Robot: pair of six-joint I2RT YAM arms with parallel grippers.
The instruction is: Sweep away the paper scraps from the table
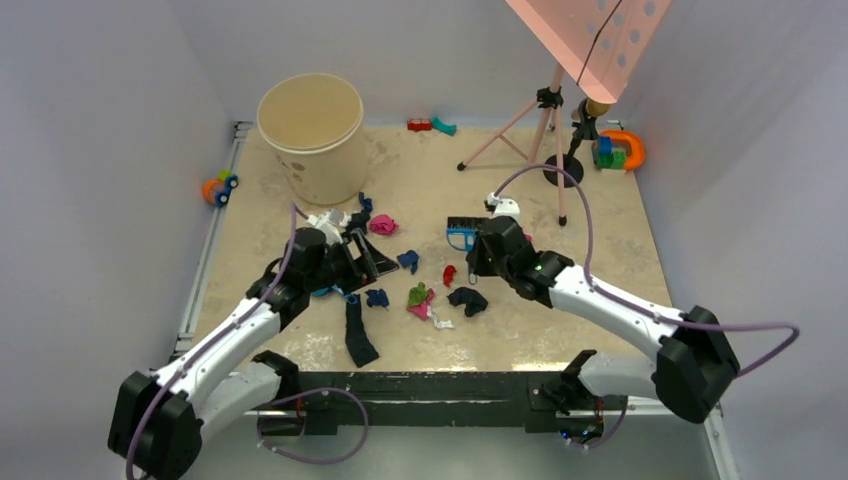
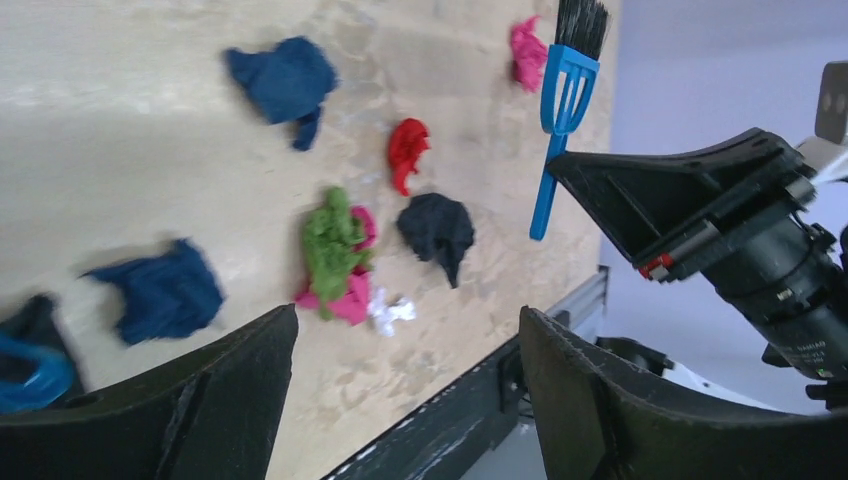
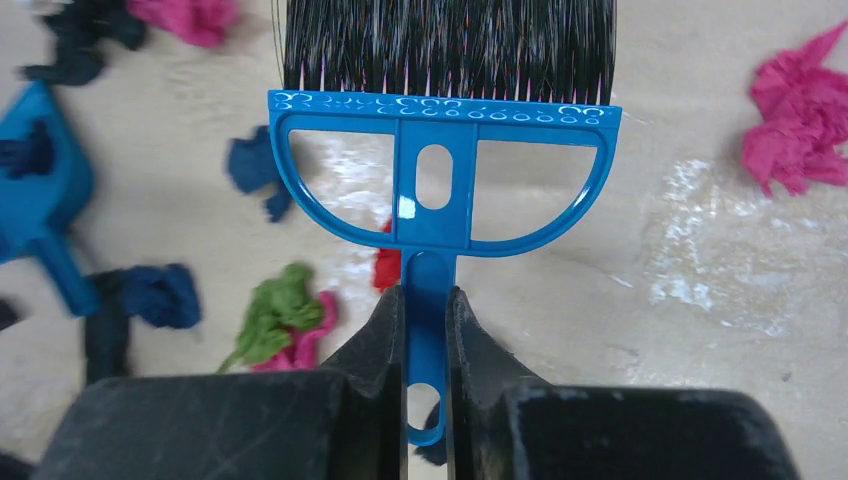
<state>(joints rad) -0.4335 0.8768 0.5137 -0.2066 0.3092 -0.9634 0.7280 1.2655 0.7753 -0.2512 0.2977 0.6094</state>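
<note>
1. Brush (image 3: 435, 190) handle is pinched tight between the fingers of my right gripper (image 3: 427, 300), black bristles pointing away from the wrist.
2. My left gripper (image 2: 405, 330) has its jaws spread wide, low over the table (image 1: 430, 170). I can't make out anything held.
3. Paper scraps (image 1: 420, 295) lie loose on the table between the two arms: navy, red, green, pink and black wads, plus a long black strip nearer the front edge.
4. Blue dustpan (image 3: 40, 190) lies just beside the left gripper.

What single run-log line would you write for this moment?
right hand: shut on brush | left hand: open, empty | paper scraps: scattered on table
</note>
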